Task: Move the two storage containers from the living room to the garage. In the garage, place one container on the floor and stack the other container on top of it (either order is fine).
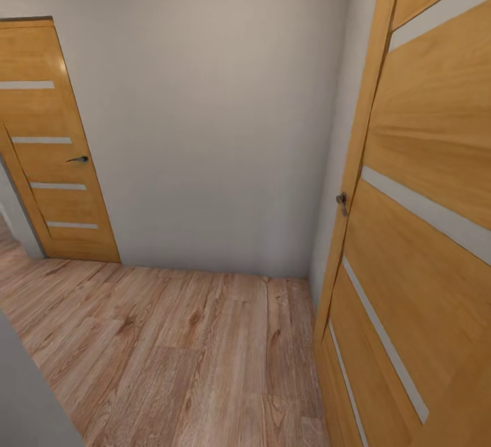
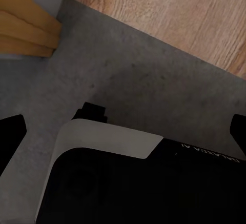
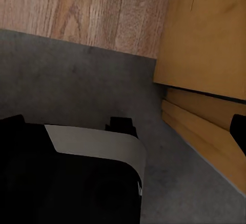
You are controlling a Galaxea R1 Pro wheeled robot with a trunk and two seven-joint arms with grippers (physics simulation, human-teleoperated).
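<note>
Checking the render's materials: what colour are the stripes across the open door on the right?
Pale grey-white stripes on the orange-brown wooden door, clearest in the head view.

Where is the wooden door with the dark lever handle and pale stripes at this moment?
In the head view, the closed wooden door with pale stripes stands at the far left, set in the pale grey wall, above the light wood plank flooring.

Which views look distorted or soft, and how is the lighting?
Head view: wide-angle stretch, the tall orange wooden door with pale stripes leans and bows at the right edge; even, flat light on the plain pale grey wall, no glare. Both wrist views: soft and dim, the dull grey concrete floor mottled and blurred.
</note>
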